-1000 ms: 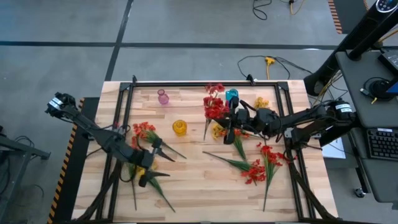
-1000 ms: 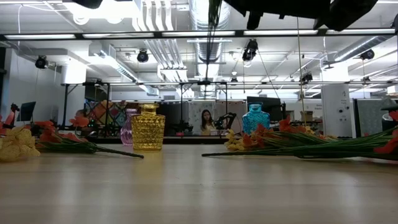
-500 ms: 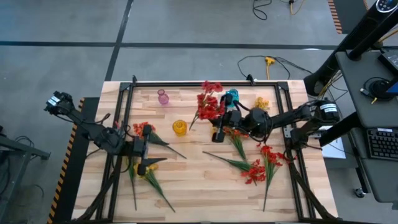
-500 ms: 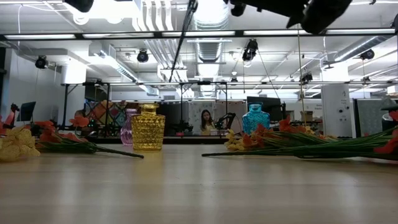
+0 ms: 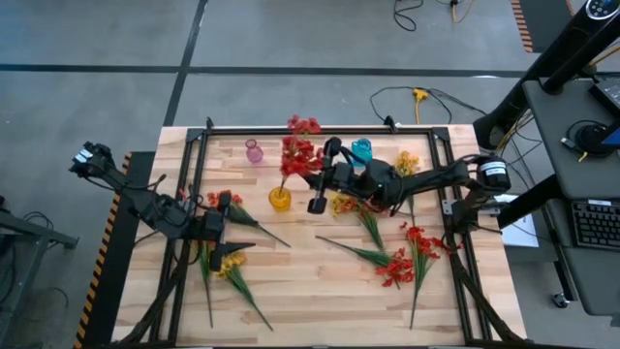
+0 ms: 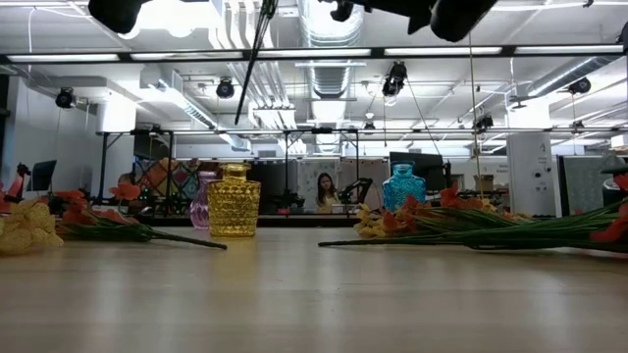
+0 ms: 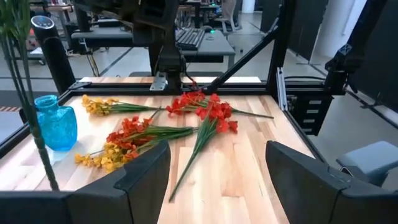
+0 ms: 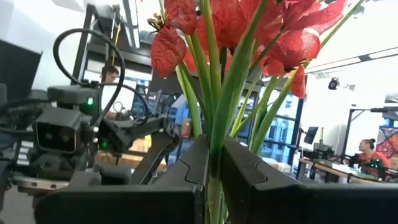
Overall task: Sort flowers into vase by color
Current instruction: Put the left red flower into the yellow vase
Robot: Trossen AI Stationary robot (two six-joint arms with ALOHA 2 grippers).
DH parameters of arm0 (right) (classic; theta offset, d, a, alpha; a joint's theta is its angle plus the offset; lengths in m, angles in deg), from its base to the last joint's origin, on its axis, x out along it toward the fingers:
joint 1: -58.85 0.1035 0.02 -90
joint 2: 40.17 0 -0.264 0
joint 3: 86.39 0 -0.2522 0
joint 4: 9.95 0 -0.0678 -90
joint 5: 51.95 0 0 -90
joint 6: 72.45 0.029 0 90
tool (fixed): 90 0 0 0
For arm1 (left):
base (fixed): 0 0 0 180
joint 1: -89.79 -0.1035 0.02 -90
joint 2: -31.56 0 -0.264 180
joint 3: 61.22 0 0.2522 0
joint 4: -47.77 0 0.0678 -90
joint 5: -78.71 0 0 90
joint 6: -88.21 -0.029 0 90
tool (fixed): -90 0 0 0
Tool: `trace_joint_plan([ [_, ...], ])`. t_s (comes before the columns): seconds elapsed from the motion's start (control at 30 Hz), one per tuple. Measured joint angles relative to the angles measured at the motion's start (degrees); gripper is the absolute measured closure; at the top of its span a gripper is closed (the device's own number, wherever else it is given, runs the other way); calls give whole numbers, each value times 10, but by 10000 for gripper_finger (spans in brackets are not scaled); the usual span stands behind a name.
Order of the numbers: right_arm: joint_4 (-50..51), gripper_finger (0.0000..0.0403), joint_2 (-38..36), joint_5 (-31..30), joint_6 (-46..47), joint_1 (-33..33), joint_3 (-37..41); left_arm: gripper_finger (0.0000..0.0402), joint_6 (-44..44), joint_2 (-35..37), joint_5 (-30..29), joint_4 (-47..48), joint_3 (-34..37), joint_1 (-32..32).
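Observation:
My right gripper is shut on a red-blossomed sprig, above the yellow vase. The sprig's thin stem slants down, its end in the air over that vase's mouth. A blue vase and a pink vase stand near the far edge. My left gripper is open above the table's left side, over a red sprig and a yellow sprig lying flat. My right gripper pinches the red sprig's bundle of green stems between its two fingers, below the blossoms. The fingers come roughly level from the table's right and lie across the stems. The sprig is lifted clear, nearly upright and slightly tilted, its long stem hanging below.
More sprigs lie on the table's right half: red ones, yellow ones. A black frame runs around the table's edges. Bare wood lies at the near middle. A person sits far behind.
My right gripper has carried the red sprig toward the table's left, from beside the blue vase to above the yellow vase, staying shut on it; the sprig remains lifted clear. My left gripper has drifted slightly toward the far edge.

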Motion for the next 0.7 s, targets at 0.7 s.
trace_joint_plan([
  [0.7,13,381,59,13,59,-55,-29,155,12,0,-19,10,0,0],
])
